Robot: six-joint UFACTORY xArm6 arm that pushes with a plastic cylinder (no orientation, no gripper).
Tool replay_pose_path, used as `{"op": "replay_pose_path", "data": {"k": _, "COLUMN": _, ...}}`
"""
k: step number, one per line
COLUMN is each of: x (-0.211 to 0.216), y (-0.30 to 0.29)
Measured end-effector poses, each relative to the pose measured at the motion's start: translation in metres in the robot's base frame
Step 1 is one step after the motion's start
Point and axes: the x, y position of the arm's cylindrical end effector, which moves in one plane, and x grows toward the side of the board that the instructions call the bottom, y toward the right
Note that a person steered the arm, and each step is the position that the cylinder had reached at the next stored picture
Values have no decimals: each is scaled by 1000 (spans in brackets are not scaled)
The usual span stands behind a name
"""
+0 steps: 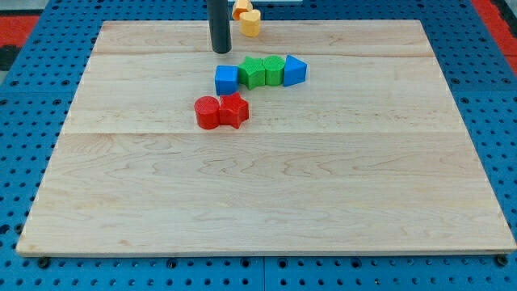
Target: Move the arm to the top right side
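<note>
My tip [221, 50] is the lower end of a dark rod that comes down from the view's top, left of centre. It stands on the wooden board [266, 202] just above the row of blocks and apart from them. The row runs left to right: a blue cube [227, 79], a green star-like block [253, 72], a green cylinder [273, 69] and a blue wedge-like block [295, 70]. Below it sit a red cylinder [207, 112] and a red star-like block [233, 110], touching each other. Right of the rod at the board's top edge lie an orange block [241, 8] and a yellow block [251, 22].
The board lies on a blue pegboard surface [24, 121] that shows on all sides. Red patches show at the view's top corners [497, 16].
</note>
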Motion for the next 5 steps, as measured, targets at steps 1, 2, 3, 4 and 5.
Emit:
{"op": "replay_pose_path", "data": {"k": 1, "x": -15, "y": 113}}
{"op": "replay_pose_path", "data": {"k": 2, "x": -8, "y": 199}}
{"op": "replay_pose_path", "data": {"k": 3, "x": -11, "y": 246}}
{"op": "replay_pose_path", "data": {"k": 4, "x": -31, "y": 283}}
{"op": "replay_pose_path", "data": {"k": 5, "x": -33, "y": 283}}
